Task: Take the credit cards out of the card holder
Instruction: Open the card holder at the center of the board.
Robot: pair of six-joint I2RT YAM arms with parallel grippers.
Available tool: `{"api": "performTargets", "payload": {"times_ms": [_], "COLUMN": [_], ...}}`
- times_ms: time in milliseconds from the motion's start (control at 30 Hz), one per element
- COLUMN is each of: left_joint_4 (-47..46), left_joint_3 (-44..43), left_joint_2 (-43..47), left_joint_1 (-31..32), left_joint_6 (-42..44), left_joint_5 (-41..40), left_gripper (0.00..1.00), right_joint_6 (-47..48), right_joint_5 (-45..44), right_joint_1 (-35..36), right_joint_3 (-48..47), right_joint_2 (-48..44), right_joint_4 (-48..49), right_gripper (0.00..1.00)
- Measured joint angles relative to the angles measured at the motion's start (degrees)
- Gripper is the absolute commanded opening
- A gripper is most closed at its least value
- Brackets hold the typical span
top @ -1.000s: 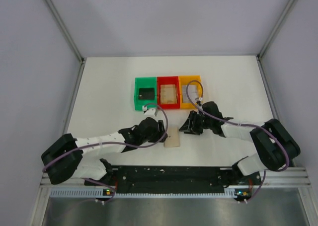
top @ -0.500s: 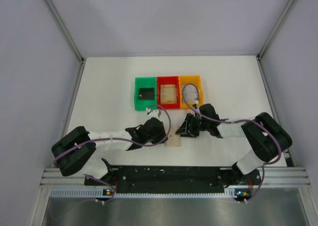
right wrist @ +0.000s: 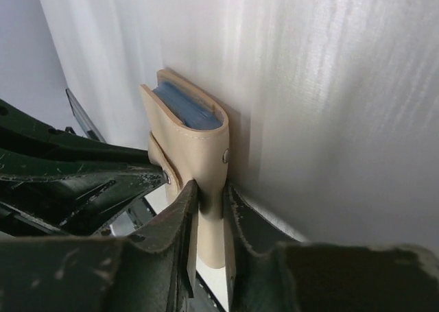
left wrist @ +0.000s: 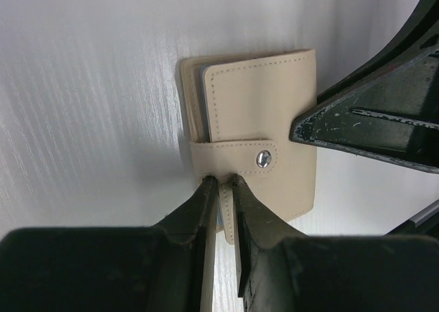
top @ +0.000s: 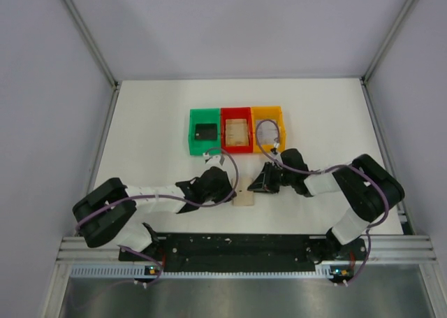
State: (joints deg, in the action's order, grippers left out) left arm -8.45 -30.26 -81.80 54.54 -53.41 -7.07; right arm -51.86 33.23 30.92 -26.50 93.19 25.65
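Top ext cam: fixed, high, behind arm bases, looks down on whole table [top: 150, 122], far off. L wrist cam: behind left gripper [left wrist: 221, 182], looks along fingers, v. close, card holder [left wrist: 257, 113] right at tips. R wrist cam: same behind right gripper [right wrist: 210, 187], facing opp. way. All 3 share card holder + both pincers' tips.
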Motion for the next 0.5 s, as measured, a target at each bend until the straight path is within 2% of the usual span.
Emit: {"api": "performTargets", "payload": {"times_ms": [67, 233, 500], "left_joint_4": [-0.2, 3.0, 14.4], "left_joint_3": [0.2, 0.0, -10.4], "left_joint_2": [0.0, 1.9, 3.5], "left_joint_1": [0.0, 0.3, 5.8], "left_joint_6": [-0.3, 0.8, 6.0], "left_joint_5": [-0.1, -2.3, -11.5], "left_gripper": [0.26, 0.47, 0.53], "right_joint_6": [0.2, 0.7, 3.4], "right_joint_5": [-0.4, -0.8, -7.7], "right_joint_1": [0.0, 0.3, 3.9], "right_joint_3": [0.4, 0.3, -3.1], "right_joint_2": [0.0, -1.6, -6.7], "right_joint_4": [0.0, -1.2, -12.1], "right_gripper": [0.00, 0.00, 0.00]}}
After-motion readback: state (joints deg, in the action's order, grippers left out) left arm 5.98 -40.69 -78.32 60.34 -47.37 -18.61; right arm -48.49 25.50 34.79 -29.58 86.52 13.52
